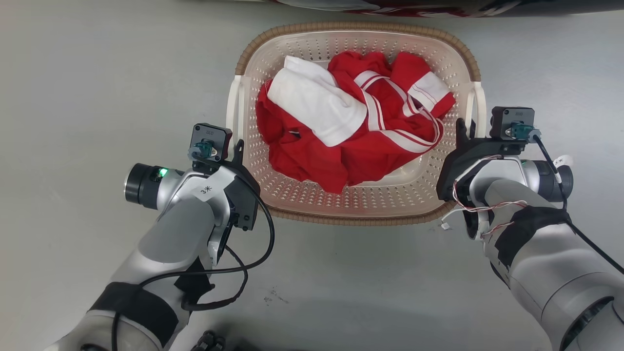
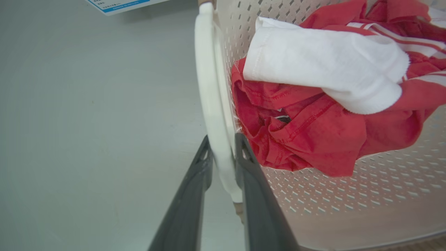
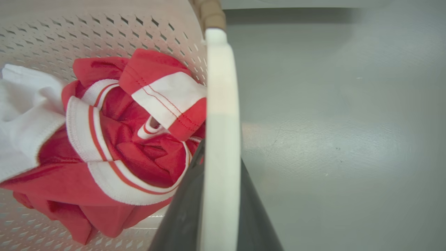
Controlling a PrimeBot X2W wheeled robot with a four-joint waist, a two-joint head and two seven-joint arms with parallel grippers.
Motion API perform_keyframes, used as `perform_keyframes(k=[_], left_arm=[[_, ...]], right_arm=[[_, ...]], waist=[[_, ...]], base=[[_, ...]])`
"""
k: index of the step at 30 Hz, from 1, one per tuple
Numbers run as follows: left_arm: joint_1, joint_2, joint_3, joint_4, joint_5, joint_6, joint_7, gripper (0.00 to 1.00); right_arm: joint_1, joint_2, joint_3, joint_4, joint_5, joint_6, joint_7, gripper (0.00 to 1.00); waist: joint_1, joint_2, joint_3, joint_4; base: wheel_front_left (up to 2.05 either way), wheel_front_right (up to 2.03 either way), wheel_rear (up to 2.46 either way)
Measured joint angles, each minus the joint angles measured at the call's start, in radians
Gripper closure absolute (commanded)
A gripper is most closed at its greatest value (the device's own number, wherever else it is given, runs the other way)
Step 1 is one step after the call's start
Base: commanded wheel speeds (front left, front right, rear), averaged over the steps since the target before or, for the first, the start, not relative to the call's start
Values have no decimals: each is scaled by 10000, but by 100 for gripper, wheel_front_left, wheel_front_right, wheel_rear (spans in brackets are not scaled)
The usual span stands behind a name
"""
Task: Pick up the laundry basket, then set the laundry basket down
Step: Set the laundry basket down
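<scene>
Both sides were locked on: the left gripper [image 2: 223,144] was clamped around one white handle [image 2: 209,87] of the laundry basket [image 1: 358,219], and the right gripper [image 3: 221,157] pinched the opposite handle [image 3: 221,87]. The basket sat between the arms over the grey floor [image 1: 97,73], with red-and-white clothes [image 1: 341,151] heaped inside.

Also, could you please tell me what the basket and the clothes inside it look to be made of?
Cream-white perforated laundry basket: likely moulded plastic, smooth, glossy, regular punched holes. Red and white clothes: soft knit fabric, matte; creases, stitched hems show.
</scene>
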Motion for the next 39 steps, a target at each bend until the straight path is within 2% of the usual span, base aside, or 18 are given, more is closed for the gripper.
perform_keyframes(k=[5, 7, 11, 12, 13, 14, 16, 17, 18, 20, 39], left_arm=[[-124, -12, -38, 63, -17, 4, -100, 100], [-151, -23, -44, 92, -29, 15, -138, 100], [-162, -54, -63, 157, -44, 17, -222, 100], [-164, -69, -67, 176, -73, 19, -253, 100], [-164, -82, -73, 188, -94, 19, -276, 86], [-164, -104, -82, 194, -96, 19, -278, 67], [-160, -165, -127, 228, -98, 19, -280, 58], [-158, -180, -140, 245, -100, 19, -282, 41], [-155, -184, -150, 257, -102, 21, -314, 16], [-151, -194, -153, 282, -105, 48, -326, 0], [-139, -238, -140, 859, -205, 100, -715, 0]], right_arm=[[-109, -2, 6, 25, -100, 0, -59, 100], [-110, 0, 10, 33, -102, 0, -67, 87], [-109, 0, 48, 54, -178, 0, -69, 52], [-109, 6, 52, 54, -178, 0, -71, 26], [-109, 17, 56, 52, -182, 2, -79, 0], [-109, 40, 59, 46, -188, 15, -84, 0], [-109, 100, 63, 38, -190, 42, -127, 0], [-108, 98, 63, 40, -190, 44, -127, 0], [-105, 94, 63, 44, -190, 44, -127, 0], [-104, 100, 63, 42, -190, 46, -140, 0], [120, 173, -31, 82, -253, 59, -173, 0]], waist=[[0, 0, 48, 30], [0, 0, 53, 42], [0, 0, 38, 69], [0, 0, 31, 75], [0, 0, 23, 80], [0, -1, 11, 85], [0, -1, -17, 92], [1, -1, -38, 95], [1, -1, -68, 98], [0, -1, -141, 103], [0, -2, -997, -34]], base=[[0, 0, 0], [0, 0, 0], [0, 0, 0], [0, 0, 0], [0, 0, 0], [0, 0, 0], [0, 0, 0], [0, 0, 0], [0, 0, 0], [0, 0, 0], [0, 0, 0]])
